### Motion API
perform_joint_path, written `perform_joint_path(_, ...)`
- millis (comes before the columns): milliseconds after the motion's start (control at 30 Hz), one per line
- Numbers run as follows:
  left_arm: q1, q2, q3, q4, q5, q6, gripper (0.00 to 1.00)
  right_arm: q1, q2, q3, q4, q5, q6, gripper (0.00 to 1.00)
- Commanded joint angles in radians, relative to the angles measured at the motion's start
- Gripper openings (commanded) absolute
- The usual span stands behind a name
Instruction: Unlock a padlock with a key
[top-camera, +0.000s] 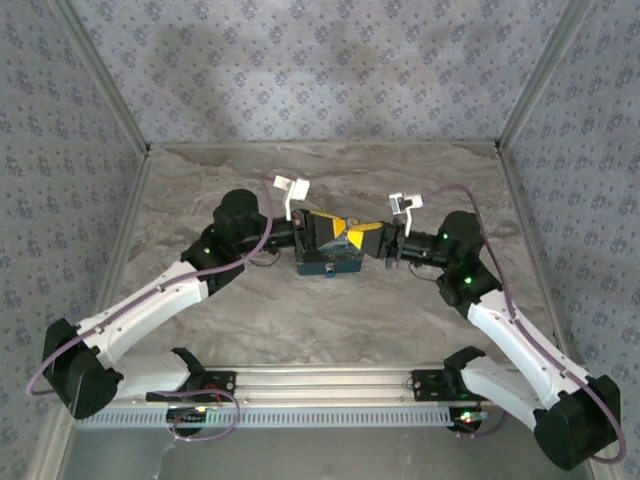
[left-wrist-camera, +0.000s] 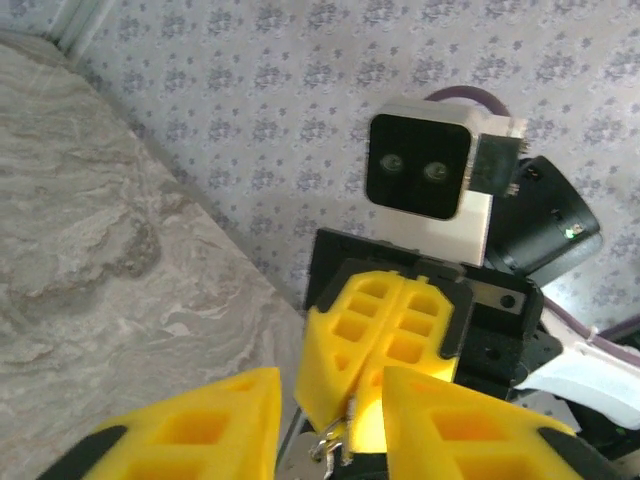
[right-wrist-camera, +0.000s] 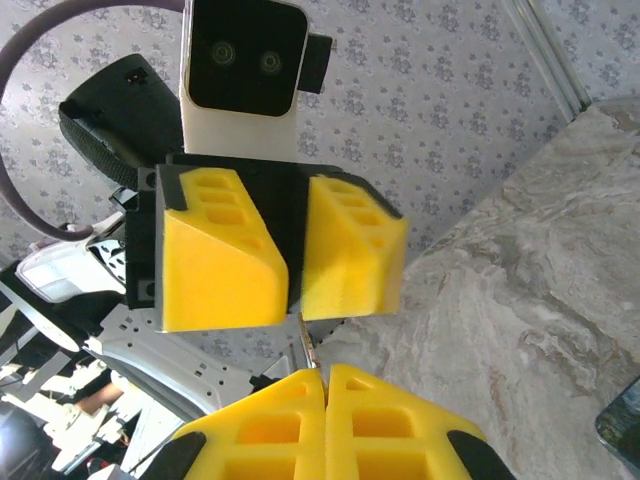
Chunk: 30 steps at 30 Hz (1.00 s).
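- Two grippers meet nose to nose over the table (top-camera: 330, 330). The left gripper (top-camera: 320, 232) has its jaws spread. The right gripper (top-camera: 370, 240) has its jaws pressed together on a thin metal piece, most likely the key (right-wrist-camera: 305, 345).
- One dark block, a small box with a clasp (top-camera: 330, 264), lies on the table directly below them.
- Step in hand, as judged: key handover. Hold the right grip firm, draw the left arm straight back, and confirm the blade points free before you lower it.
- Wrist views give you the key and the jaw gap, both too small to read from above. The top view gives you the box's place.
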Motion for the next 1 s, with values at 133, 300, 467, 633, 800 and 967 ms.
perform_joint_path(133,0.028,-0.085,-0.013,-0.119,-0.146,0.017,0.59,-0.081,-0.051,0.020,-0.115,0.042,-0.050,0.00)
perform_joint_path(300,0.021,-0.103,-0.067,-0.214,-0.228,0.028,0.66,-0.125,-0.041,0.049,-0.269,0.145,-0.150,0.00)
perform_joint_path(467,-0.038,-0.088,-0.167,-0.216,-0.300,0.019,0.68,-0.152,0.036,0.108,-0.373,0.308,-0.258,0.00)
perform_joint_path(633,-0.100,-0.043,-0.295,-0.130,-0.382,-0.029,0.69,-0.163,0.149,0.141,-0.339,0.391,-0.300,0.00)
perform_joint_path(800,-0.145,0.032,-0.378,-0.030,-0.462,-0.067,0.69,-0.174,0.274,0.170,-0.289,0.438,-0.327,0.00)
perform_joint_path(967,-0.145,0.120,-0.378,0.015,-0.508,-0.058,0.70,-0.177,0.383,0.205,-0.245,0.456,-0.339,0.00)
